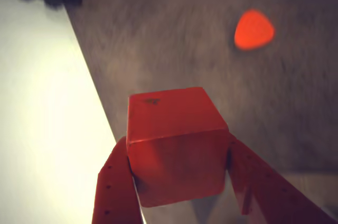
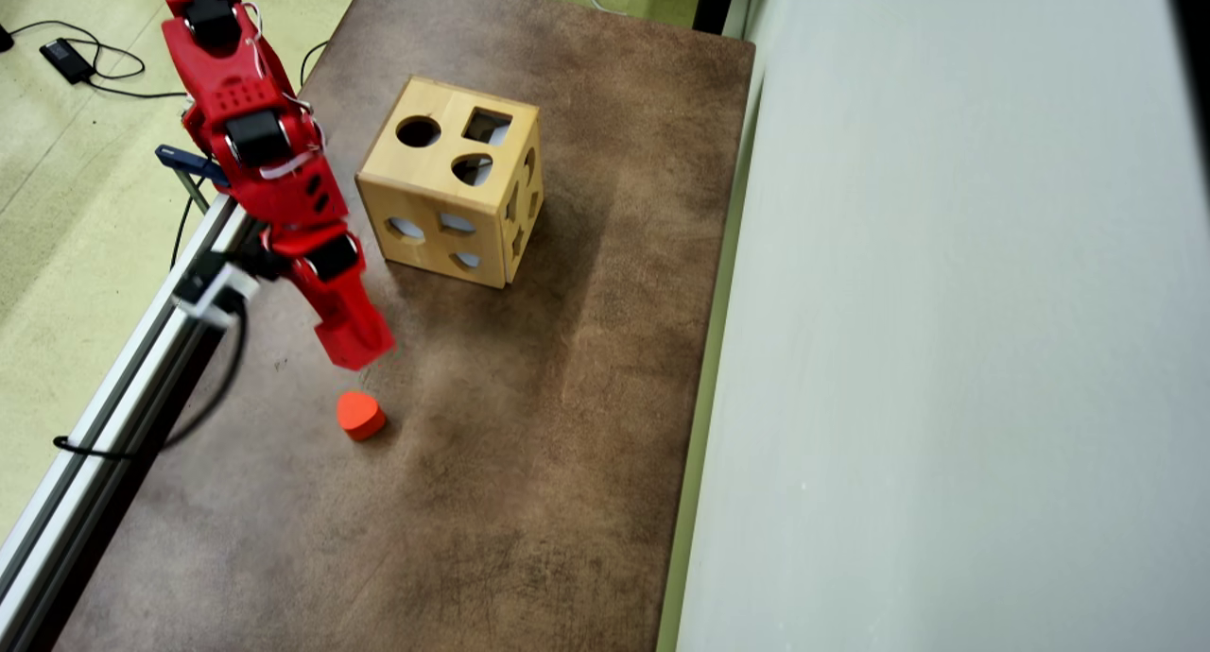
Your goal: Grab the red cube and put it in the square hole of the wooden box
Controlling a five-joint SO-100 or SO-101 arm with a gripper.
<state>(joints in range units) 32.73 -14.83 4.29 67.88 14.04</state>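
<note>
In the overhead view, left to right, you have the gripper [image 2: 354,350] over the brown mat [image 2: 586,368], then the wooden box [image 2: 444,184] with its square hole [image 2: 488,125] on top. The wrist view shows the red cube [image 1: 177,145] clamped between both fingers [image 1: 113,187], flat on opposite faces (a sound hold). It looks rigid, light, smooth-painted; keep the squeeze centred.

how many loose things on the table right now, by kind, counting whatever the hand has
red cube, held in the hand: 1
orange rounded block: 1
wooden box with shaped holes: 1
total: 3
</note>
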